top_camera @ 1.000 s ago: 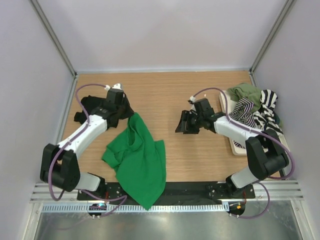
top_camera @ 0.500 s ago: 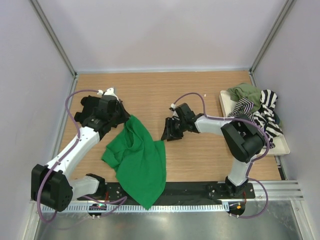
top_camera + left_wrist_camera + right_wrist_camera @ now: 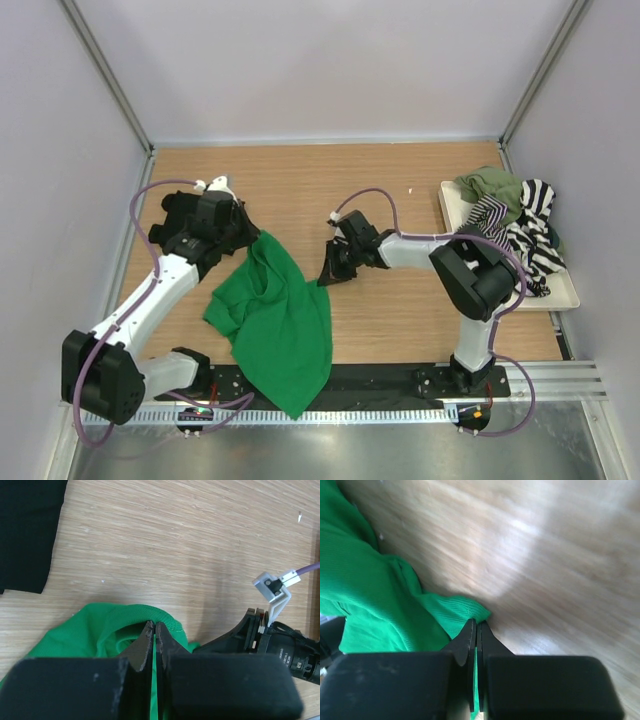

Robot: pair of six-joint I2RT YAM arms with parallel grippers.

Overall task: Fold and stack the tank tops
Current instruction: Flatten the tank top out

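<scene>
The bright green tank top (image 3: 280, 320) lies crumpled left of centre, its lower end hanging over the table's near edge. My left gripper (image 3: 253, 238) is shut on its upper edge, and green cloth (image 3: 100, 630) shows between the fingertips (image 3: 154, 625). My right gripper (image 3: 326, 277) is shut on the top's right corner (image 3: 455, 612), pinched at the tips (image 3: 475, 624). A black tank top (image 3: 185, 215) lies at the far left, partly under the left arm, and shows again in the left wrist view (image 3: 25, 530).
A white tray (image 3: 565, 300) at the right edge holds an olive top (image 3: 490, 185) and a black-and-white striped top (image 3: 520, 225) in a heap. Grey walls close in the table on three sides. The right gripper's body (image 3: 270, 640) shows in the left wrist view.
My right arm has swung left from near the tray to the green top's right corner and shut on it. The left arm shifted early on, then held still.
</scene>
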